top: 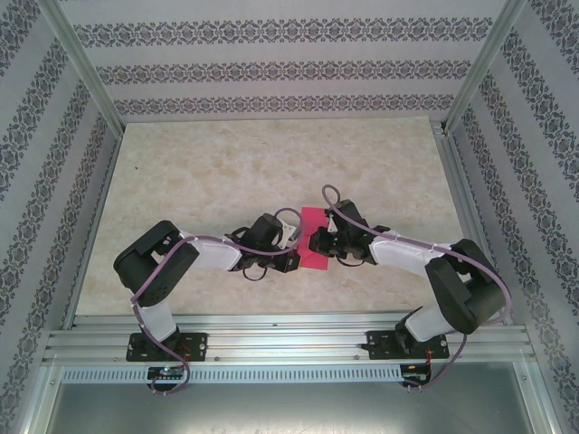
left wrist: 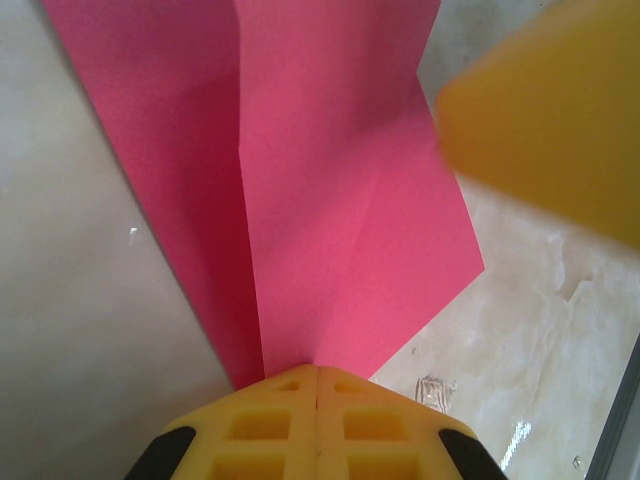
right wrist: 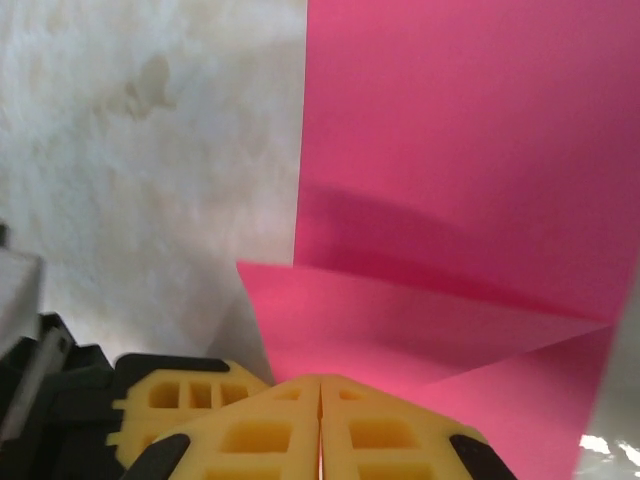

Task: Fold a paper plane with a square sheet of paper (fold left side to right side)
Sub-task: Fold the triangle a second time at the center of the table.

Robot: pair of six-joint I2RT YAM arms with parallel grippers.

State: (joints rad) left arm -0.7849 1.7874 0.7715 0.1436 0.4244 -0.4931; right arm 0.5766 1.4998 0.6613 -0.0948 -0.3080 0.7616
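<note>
The square sheet of paper (top: 316, 226) lies on the table between both grippers, bright pink and partly folded. In the left wrist view the paper (left wrist: 340, 200) has a raised flap with a long crease, and its near corner runs into my left gripper (left wrist: 318, 368), which is shut on it. In the right wrist view a lifted flap of the paper (right wrist: 450, 330) stands over the flat layer, beneath my shut right gripper (right wrist: 320, 378). From above, the left gripper (top: 298, 258) and right gripper (top: 317, 242) sit close together. A blurred yellow finger (left wrist: 550, 120) of the right gripper shows at the upper right.
The pale marbled table (top: 226, 172) stretches far beyond the paper. Patterned walls (top: 271, 68) and metal posts (top: 81, 63) enclose it. An aluminium rail (top: 289, 339) runs along the near edge by the arm bases.
</note>
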